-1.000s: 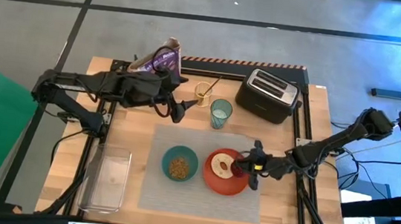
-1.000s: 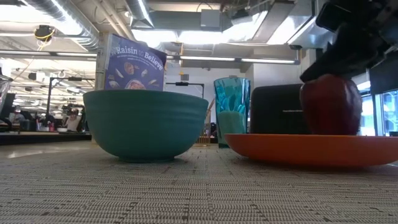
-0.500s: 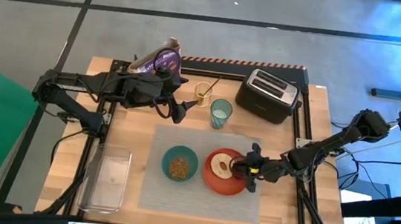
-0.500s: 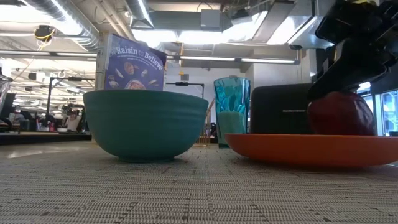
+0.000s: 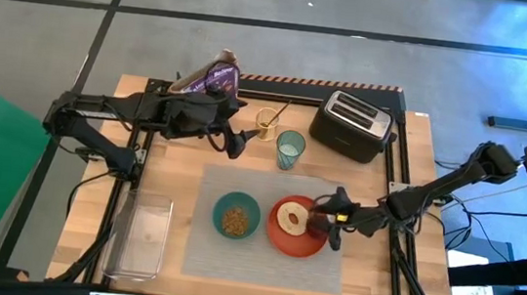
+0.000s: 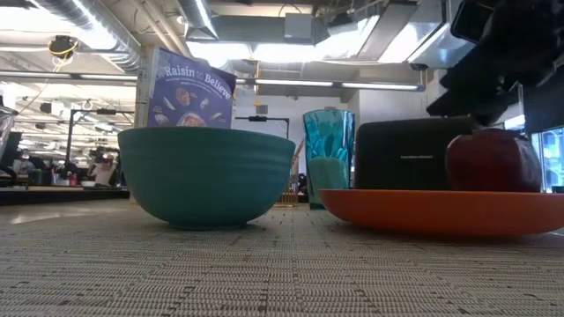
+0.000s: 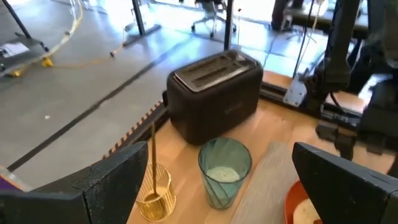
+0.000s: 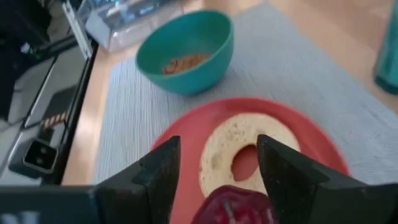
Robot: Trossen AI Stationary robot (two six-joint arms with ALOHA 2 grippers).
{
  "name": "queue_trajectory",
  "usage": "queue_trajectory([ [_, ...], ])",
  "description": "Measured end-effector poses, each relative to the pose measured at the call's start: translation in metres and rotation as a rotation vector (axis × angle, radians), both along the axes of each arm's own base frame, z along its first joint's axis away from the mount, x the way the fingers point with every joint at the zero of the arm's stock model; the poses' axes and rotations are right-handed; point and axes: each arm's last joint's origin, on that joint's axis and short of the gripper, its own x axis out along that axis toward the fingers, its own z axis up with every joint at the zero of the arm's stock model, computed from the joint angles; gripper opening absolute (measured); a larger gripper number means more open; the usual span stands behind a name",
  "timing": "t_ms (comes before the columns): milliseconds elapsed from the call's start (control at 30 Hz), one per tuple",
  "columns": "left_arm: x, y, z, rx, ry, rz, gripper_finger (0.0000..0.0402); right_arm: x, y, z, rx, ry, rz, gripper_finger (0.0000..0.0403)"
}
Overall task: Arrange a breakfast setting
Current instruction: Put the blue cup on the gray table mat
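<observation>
With the small dark-red fruit (image 8: 235, 205) resting between your opened right hand (image 8: 217, 171) fingers, lift straight clear of the orange-red round plate (image 8: 186, 134).

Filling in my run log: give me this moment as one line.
right gripper: open, over fruit | fruit: resting on plate beside bagel | left gripper: open, waiting near cup

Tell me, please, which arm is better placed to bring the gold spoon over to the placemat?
Left. The left gripper is open beside the gold spoon; the right gripper is across the table, over the apple on the plate.
</observation>
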Motion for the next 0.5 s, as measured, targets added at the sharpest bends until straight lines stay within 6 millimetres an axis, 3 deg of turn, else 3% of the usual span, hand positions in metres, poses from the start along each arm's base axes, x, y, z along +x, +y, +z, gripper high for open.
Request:
queue_trajectory([
  [267,0.032,0.013,-0.031,-0.077,0.111,-0.079,0.0393,-0.014,-0.012,0.025,0.019,-0.131,-0.142,0.0204],
  [500,0.069,0.043,-0.079,-0.264,0.174,-0.004,0.038,-0.029,-0.027,0.049,0.093,-0.272,-0.3,0.0205],
])
